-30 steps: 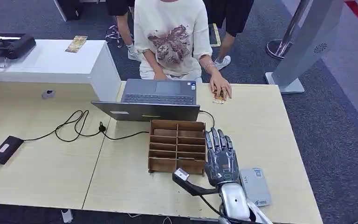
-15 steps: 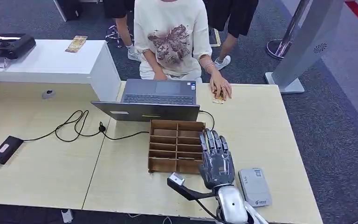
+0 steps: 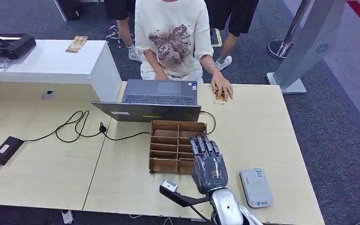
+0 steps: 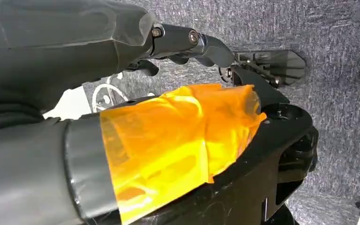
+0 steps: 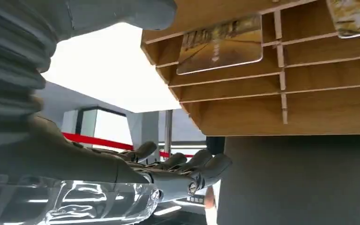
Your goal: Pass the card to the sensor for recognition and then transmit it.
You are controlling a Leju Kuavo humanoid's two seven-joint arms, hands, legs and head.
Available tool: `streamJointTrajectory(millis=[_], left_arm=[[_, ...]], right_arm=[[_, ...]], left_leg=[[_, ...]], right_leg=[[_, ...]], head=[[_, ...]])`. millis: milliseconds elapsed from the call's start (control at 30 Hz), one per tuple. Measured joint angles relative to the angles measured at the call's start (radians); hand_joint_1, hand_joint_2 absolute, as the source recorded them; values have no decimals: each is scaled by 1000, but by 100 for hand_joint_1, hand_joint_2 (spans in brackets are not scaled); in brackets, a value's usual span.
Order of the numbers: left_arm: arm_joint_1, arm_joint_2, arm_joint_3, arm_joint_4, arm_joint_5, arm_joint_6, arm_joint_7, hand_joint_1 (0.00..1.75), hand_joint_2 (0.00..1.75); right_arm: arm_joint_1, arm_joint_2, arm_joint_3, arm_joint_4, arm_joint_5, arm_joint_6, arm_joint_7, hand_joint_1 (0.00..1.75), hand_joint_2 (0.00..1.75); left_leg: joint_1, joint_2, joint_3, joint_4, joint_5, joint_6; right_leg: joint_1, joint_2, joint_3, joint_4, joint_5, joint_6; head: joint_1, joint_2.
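Cards sit in the wooden slotted box (image 3: 177,146) at the centre of the frame; the right wrist view shows two cards (image 5: 220,44) standing in compartments. The right hand (image 3: 207,165) hovers over the box's right edge, fingers extended and apart, grasping nothing. The left hand (image 4: 122,51) hangs toward the floor; it is open, not clenched. To do this step well, I judge the fingers should drop squarely into one compartment and pinch a single card without nudging the light box. The grey sensor (image 3: 256,187) lies just right of the hand, lower right. The pale counter (image 3: 272,126) also carries a laptop (image 3: 154,101), and a seated person's hand (image 3: 221,87) rests at its far edge.
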Motion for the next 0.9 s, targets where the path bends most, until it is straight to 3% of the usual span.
streamJointTrajectory(millis=[400,467,500,533,567,700,900], left_arm=[[-1,0,0,0,-13,-4,0,0,0],[-1,0,0,0,-15,-4,1,0,0],[-1,0,0,0,-16,-4,1,0,0],[-1,0,0,0,-16,-4,1,0,0],[-1,0,0,0,-16,-4,1,0,0],[-1,-1,0,0,-16,-4,1,0,0],[-1,-1,0,0,-16,-5,1,0,0]], right_arm=[[-38,26,0,81,-43,36,17,59,175],[-41,31,0,97,-51,41,18,72,175],[-46,33,0,106,-51,43,20,93,175],[-54,34,0,115,-51,46,21,124,175],[-62,35,0,122,-51,46,23,124,175],[-73,42,-2,137,-51,45,25,168,175],[-92,44,-3,147,-52,40,25,169,175]], left_leg=[[0,0,0,0,0,0],[0,0,0,0,0,0],[0,0,0,0,0,0],[0,0,0,0,0,0],[0,0,0,0,0,0],[0,0,0,0,0,0],[0,0,1,0,0,0]], right_leg=[[0,0,1,0,0,0],[0,0,0,0,0,0],[0,0,0,0,0,0],[0,0,0,0,0,0],[0,0,0,0,0,0],[0,0,0,0,0,0],[0,0,1,0,0,0]], head=[[0,0],[0,0],[0,0],[0,0],[0,0],[0,0],[0,0]])
